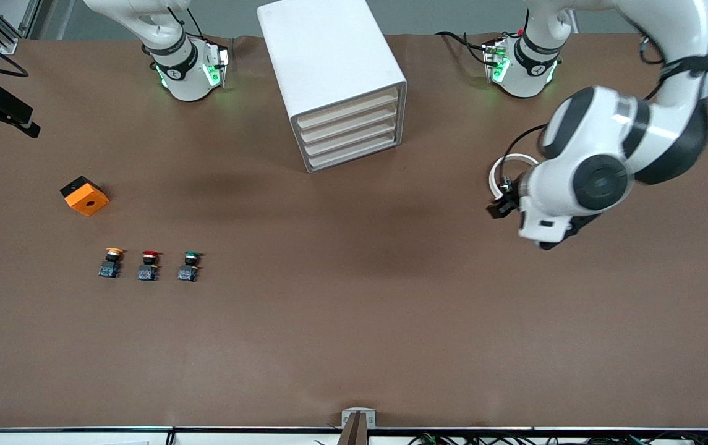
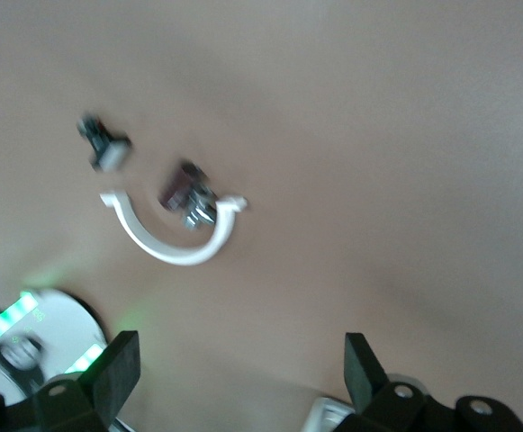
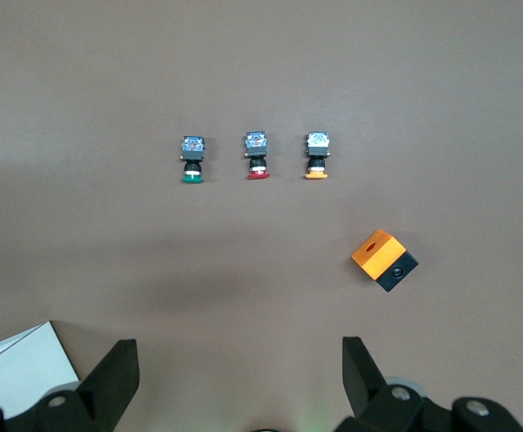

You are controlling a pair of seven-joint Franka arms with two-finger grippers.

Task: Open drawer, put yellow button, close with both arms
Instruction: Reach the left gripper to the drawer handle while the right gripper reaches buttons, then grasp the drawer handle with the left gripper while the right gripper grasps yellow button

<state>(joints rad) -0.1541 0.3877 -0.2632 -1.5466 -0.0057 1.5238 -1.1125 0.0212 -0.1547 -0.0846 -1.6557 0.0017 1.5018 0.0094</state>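
Observation:
The drawer (image 1: pixel 347 110) is the top one of four in the white cabinet (image 1: pixel 329 55), and all four are shut. The yellow button (image 1: pixel 112 261) stands on the table toward the right arm's end, in a row with a red-capped button (image 1: pixel 149 264) and a green-capped one (image 1: pixel 190 266). It also shows in the right wrist view (image 3: pixel 316 155). My left gripper (image 1: pixel 502 204) is over the table toward the left arm's end, open and empty (image 2: pixel 238 351). My right gripper (image 3: pixel 238 355) is open and empty, high over the table near its base, and shows at the left edge of the front view.
An orange and black block (image 1: pixel 85 195) lies farther from the front camera than the buttons, also in the right wrist view (image 3: pixel 383 259). A white ring (image 1: pixel 505 167) with small parts lies by the left gripper, also in the left wrist view (image 2: pixel 175 243).

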